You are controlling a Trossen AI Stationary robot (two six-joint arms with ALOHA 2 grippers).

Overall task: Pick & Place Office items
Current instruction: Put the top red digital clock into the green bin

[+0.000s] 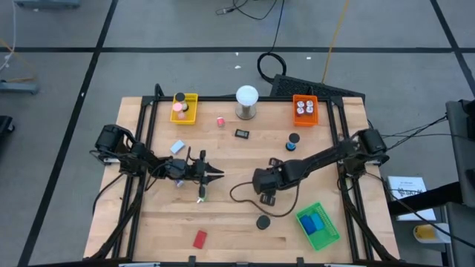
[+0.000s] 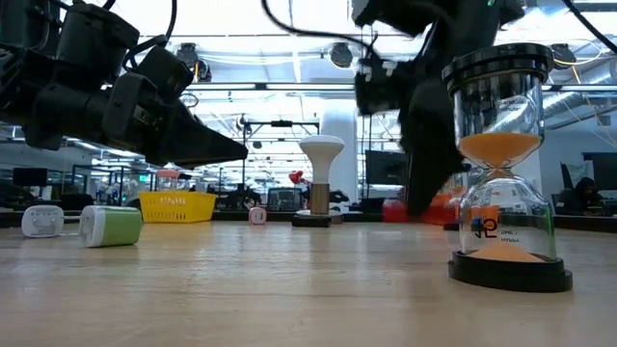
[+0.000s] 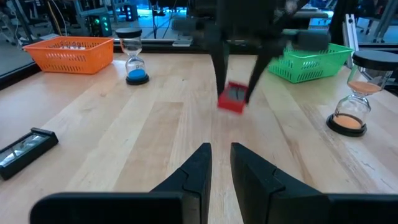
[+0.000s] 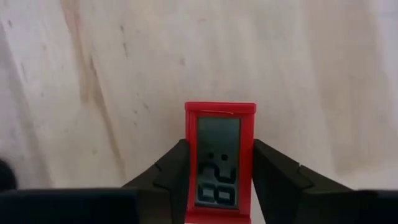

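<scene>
My right gripper [image 1: 265, 190] stands near the table's middle, fingers pointing down, shut on a small red clock [image 4: 220, 163] with a grey display. The left wrist view shows the same clock [image 3: 232, 99] below those dark fingers. My left gripper [image 1: 220, 174] hovers left of it, pointing toward it, with a narrow gap between its fingertips [image 3: 221, 149]. Other items lie loose: a red flat block [image 1: 200, 239], a blue block [image 1: 177, 147], a black-capped orange hourglass [image 1: 263, 222], a blue hourglass [image 1: 294, 141], a black flat piece [image 1: 242, 133], a pink bit [image 1: 220, 122], and a green-and-white bit [image 2: 111, 226]. My right gripper pinches the red clock between its two fingers, one on each long side edge [image 4: 189, 180], at the end nearer the wrist. The fingers come from above, pointing down, and lie along the clock's length. The clock hangs below them, its free end close over the table.
A green tray [image 1: 331, 236] holding a blue block sits at the near right. A yellow tray [image 1: 192, 98] and an orange tray [image 1: 305, 99] stand at the far edge, with the white ball lamp [image 1: 246, 100] between them. A black cable [image 1: 237, 194] loops near my right gripper.
</scene>
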